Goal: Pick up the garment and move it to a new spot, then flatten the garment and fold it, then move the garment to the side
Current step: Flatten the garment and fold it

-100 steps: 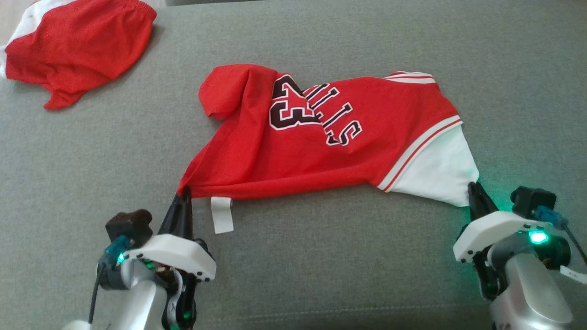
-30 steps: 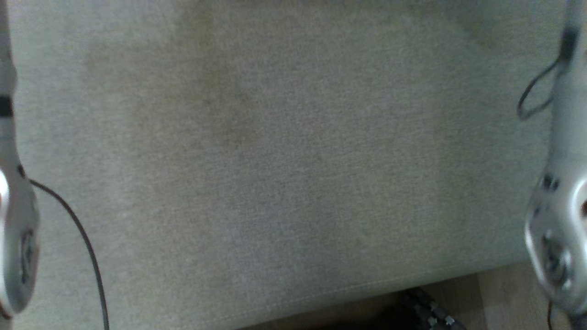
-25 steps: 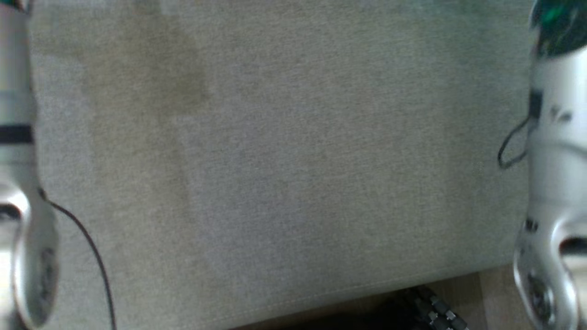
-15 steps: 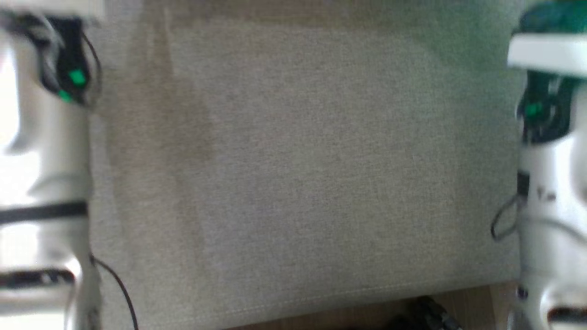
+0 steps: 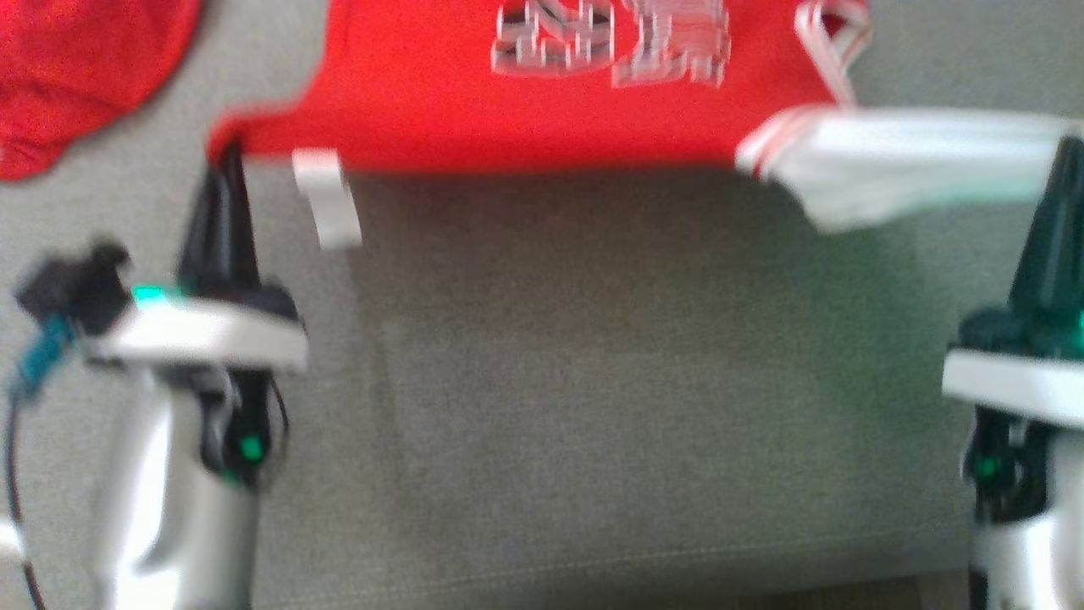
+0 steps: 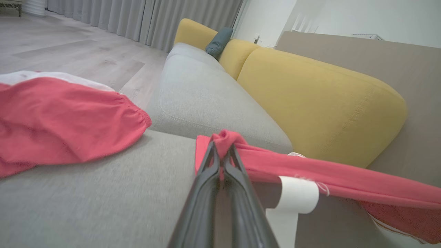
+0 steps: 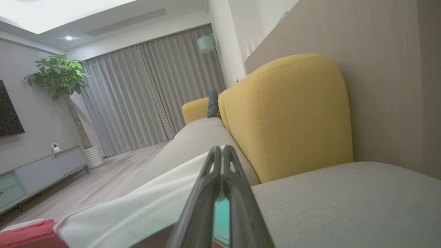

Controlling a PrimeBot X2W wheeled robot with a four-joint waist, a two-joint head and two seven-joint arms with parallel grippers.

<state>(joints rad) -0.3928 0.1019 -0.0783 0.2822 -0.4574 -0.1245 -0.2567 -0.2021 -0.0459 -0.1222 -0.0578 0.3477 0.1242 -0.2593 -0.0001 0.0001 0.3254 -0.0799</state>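
Garment (image 5: pixel 542 127) stretches across the top of the head view, long axis left to right above the grey sofa seat (image 5: pixel 593 381): red corner at upper left, white part at upper right. The left end effector (image 5: pixel 225 161) is clenched on the red corner; the right end effector (image 5: pixel 1065 152) is clenched, probably on the white part, as blur hides the contact. Half a second ago the camera faced bare seat.

The red jersey (image 5: pixel 542 110) with white-outlined black lettering and a white sleeve hangs stretched taut above the grey cushion (image 5: pixel 593 381).
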